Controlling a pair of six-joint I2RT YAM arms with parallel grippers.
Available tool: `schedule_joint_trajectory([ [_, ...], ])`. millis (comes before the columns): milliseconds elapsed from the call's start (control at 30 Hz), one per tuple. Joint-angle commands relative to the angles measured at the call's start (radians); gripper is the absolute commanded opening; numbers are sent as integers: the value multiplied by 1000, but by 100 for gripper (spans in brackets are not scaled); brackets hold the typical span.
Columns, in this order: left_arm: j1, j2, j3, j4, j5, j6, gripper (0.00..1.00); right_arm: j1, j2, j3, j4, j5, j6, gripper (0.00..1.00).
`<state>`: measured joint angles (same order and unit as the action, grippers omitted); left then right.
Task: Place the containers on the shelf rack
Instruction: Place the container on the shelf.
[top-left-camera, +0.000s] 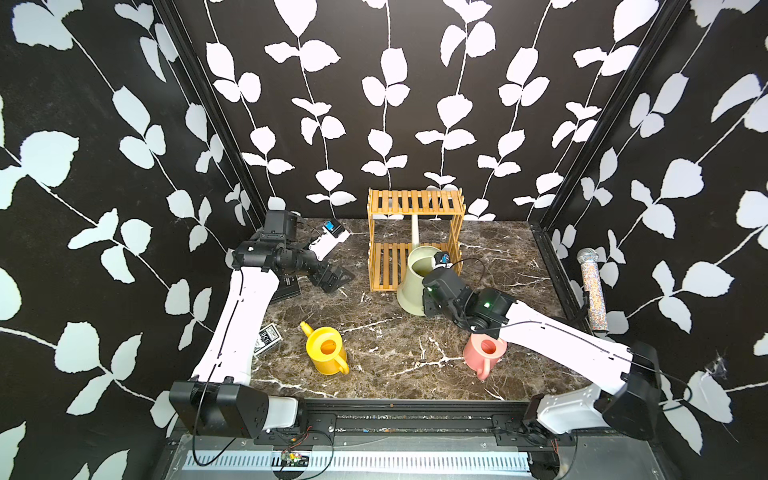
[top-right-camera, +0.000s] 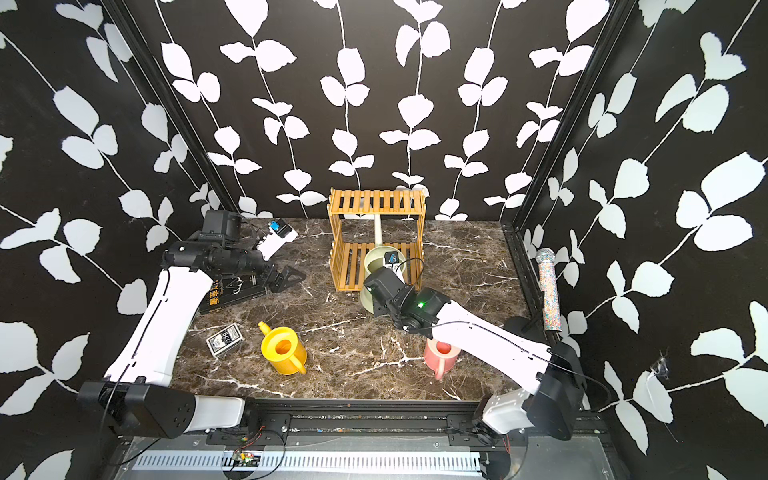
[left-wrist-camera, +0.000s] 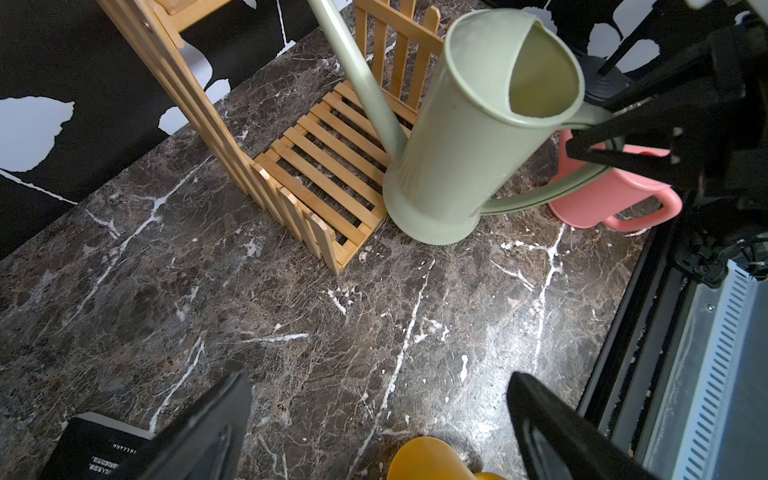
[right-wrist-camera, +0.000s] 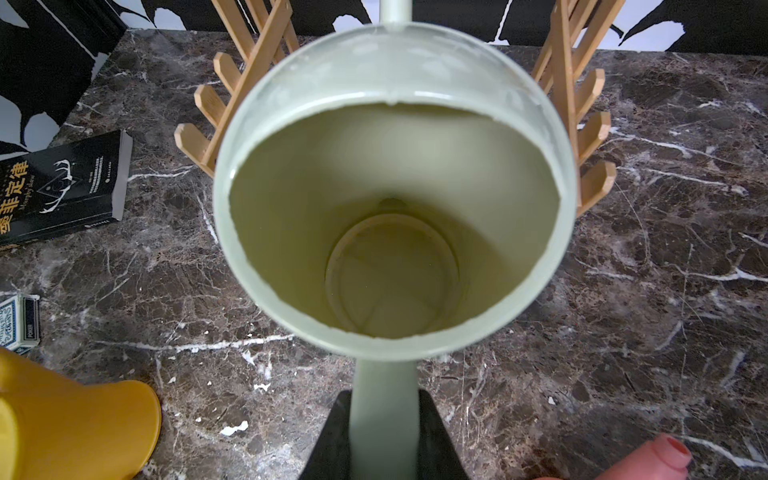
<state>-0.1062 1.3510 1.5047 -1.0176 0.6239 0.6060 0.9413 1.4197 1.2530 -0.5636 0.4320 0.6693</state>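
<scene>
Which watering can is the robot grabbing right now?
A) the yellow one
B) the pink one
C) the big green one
C: the right gripper is shut on the green watering can by its handle; the yellow can and pink can stand free.

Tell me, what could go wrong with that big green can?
The green can has its long spout up under the top tier of the rack, so lifting may snag slats or tip it. The right claw pinches only the thin handle, so the can might swing. The pink can under that arm could get knocked.
</scene>
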Motion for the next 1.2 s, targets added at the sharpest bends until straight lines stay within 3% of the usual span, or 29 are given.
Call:
schedule_joint_trajectory([
  [0, -8, -3, 8, -8, 16, 6, 98, -10, 14, 49, 71, 50, -7, 4],
  [667, -17, -4, -4, -1, 21, -8, 98, -63, 173, 241, 33, 77, -17, 4],
  [1167, -21, -1, -14, 9, 22, -13, 98, -119, 309, 321, 80, 8, -71, 4],
])
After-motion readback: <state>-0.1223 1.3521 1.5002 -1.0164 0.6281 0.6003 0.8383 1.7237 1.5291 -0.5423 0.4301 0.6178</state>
